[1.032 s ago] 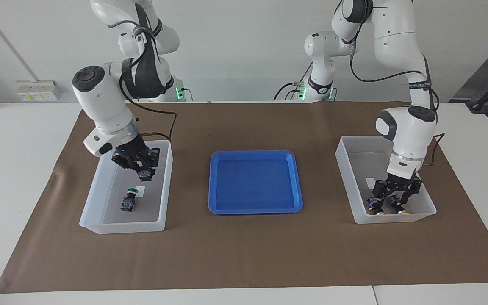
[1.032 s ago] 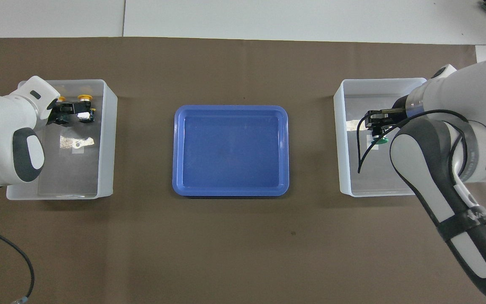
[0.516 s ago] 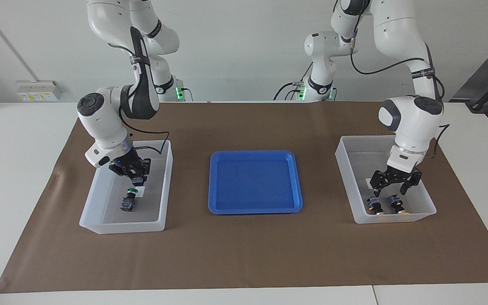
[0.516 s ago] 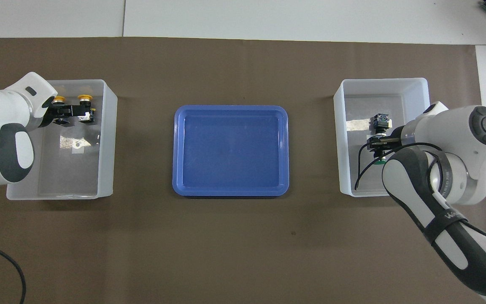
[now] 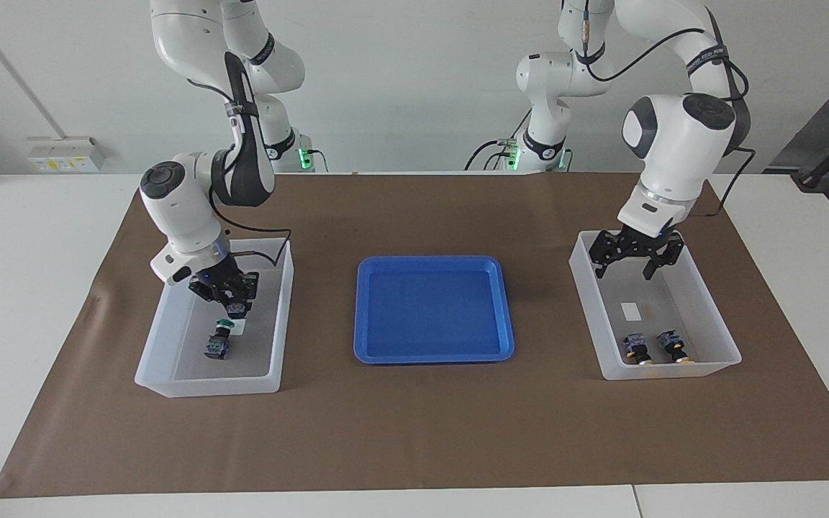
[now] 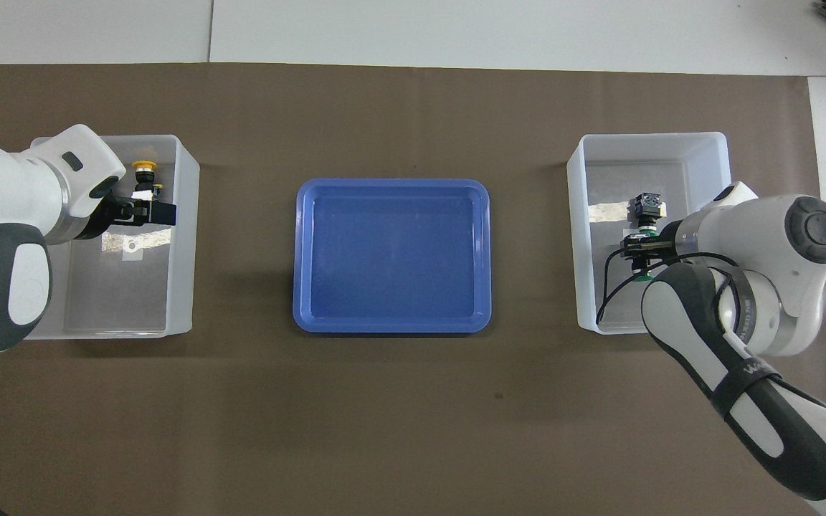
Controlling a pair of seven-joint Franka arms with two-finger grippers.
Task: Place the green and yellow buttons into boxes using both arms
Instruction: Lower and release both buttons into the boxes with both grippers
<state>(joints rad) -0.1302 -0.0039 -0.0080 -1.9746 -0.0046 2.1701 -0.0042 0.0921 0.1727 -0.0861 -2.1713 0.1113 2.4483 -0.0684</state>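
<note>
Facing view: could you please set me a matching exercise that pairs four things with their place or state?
Things:
1. left gripper
2. right gripper
3. blue tray
4. yellow buttons

Places or states:
A. between the two boxes
B. shut on a green button
C. lying in the box at the left arm's end
D. open, up in the air

Pairs: 1-D, 2-B, 3-A, 4-C.

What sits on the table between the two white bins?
The empty blue tray lies midway between the two bins, with bare brown mat either side; both views show it.
</note>
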